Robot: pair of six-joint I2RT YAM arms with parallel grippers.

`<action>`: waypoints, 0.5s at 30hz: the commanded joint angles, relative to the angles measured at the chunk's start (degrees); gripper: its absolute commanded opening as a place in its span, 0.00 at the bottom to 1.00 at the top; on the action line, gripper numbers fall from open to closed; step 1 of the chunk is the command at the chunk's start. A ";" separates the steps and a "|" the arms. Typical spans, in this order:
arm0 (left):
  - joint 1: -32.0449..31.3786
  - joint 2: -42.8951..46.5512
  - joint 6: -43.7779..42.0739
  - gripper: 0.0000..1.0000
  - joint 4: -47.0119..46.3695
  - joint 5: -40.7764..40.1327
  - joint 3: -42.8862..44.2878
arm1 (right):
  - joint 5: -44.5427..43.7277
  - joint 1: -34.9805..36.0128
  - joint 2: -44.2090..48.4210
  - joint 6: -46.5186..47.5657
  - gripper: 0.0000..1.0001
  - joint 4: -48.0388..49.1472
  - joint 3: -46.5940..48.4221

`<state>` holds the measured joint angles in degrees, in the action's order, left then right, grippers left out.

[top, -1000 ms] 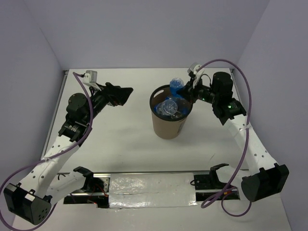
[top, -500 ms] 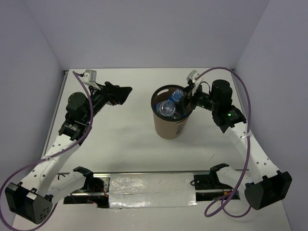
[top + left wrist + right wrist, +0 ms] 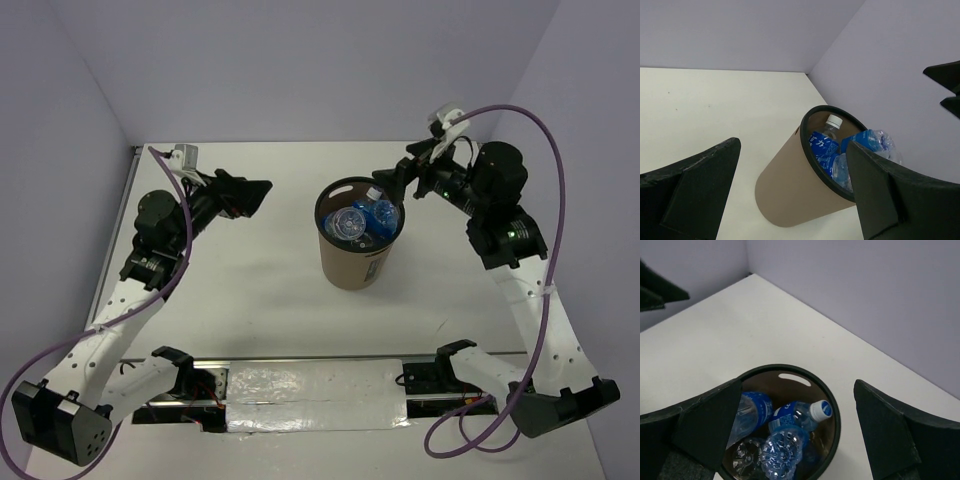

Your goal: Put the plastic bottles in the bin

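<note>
The brown bin (image 3: 355, 262) with a black rim stands upright mid-table. Several plastic bottles (image 3: 362, 222) with blue labels lie inside it, also seen from the left wrist (image 3: 826, 147) and from above in the right wrist view (image 3: 795, 415). My right gripper (image 3: 392, 181) hangs open just above and behind the bin's right rim, nothing between its fingers (image 3: 798, 384). My left gripper (image 3: 255, 194) is open and empty, well left of the bin (image 3: 790, 185), pointing toward it (image 3: 792, 145). No bottle shows on the table.
Pale lilac walls close the white table (image 3: 250, 290) on the left, back and right. A metal rail (image 3: 315, 385) with both arm bases runs along the near edge. The right gripper's fingers (image 3: 946, 87) show at the left wrist view's right edge.
My right gripper opened and let go of a blue-labelled bottle, which dropped into the bin. The gripper then lifted and drew back to the right. The left arm hardly moved.
</note>
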<state>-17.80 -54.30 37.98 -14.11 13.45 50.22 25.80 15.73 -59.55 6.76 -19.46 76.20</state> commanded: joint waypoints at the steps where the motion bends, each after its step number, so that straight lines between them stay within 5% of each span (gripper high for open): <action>1: 0.75 -0.45 0.43 0.99 -0.67 2.36 2.25 | -9.69 -1.92 0.92 -4.91 1.00 -4.87 4.65; 15: 2.33 0.25 -3.44 0.99 7.16 3.16 4.63 | -12.70 -23.63 1.37 -11.16 1.00 -14.02 -0.61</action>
<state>-16.10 -55.37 36.12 -7.07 15.51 53.17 14.72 -5.45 -59.07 -2.66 -31.05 78.00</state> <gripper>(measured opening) 0.994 0.997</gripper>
